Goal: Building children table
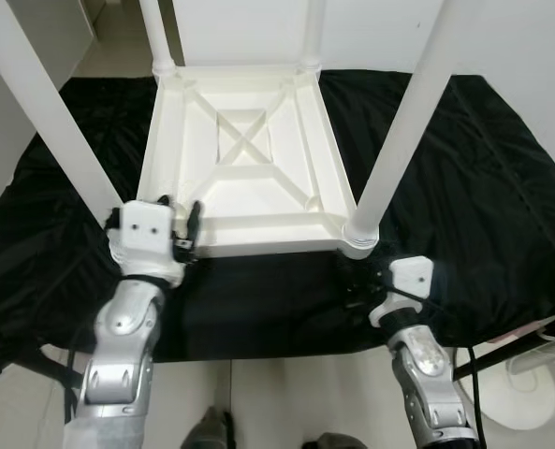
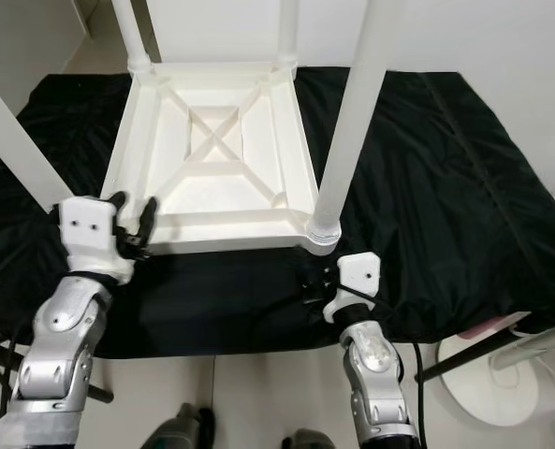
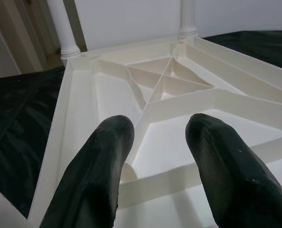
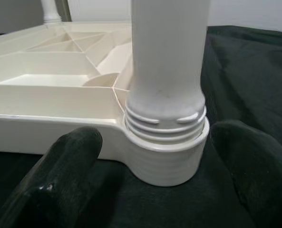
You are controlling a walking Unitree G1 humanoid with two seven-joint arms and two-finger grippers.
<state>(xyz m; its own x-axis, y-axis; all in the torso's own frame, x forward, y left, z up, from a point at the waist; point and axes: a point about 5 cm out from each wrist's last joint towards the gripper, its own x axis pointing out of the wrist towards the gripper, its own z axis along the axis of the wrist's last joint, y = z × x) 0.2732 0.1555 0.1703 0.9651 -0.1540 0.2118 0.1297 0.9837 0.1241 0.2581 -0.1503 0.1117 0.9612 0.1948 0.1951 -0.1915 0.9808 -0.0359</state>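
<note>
From my seat, all four white legs (image 1: 410, 122) run off the top edge, so I can't see their free ends. My left gripper (image 1: 183, 234) and its housing cover the near-left corner of the table top (image 1: 249, 159), hiding that leg's socket. The black cloth (image 1: 483, 168) is cut off at both sides, and a white stand (image 2: 502, 374) is cropped at the lower right.

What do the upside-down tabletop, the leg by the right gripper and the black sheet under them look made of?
Tabletop: likely moulded plastic, off-white, semi-gloss, with cast ribs.
Leg: probably the same plastic, smooth, with moulded threads at its socket.
Black sheet: thin woven fabric, perhaps nylon, slightly shiny and creased.
</note>
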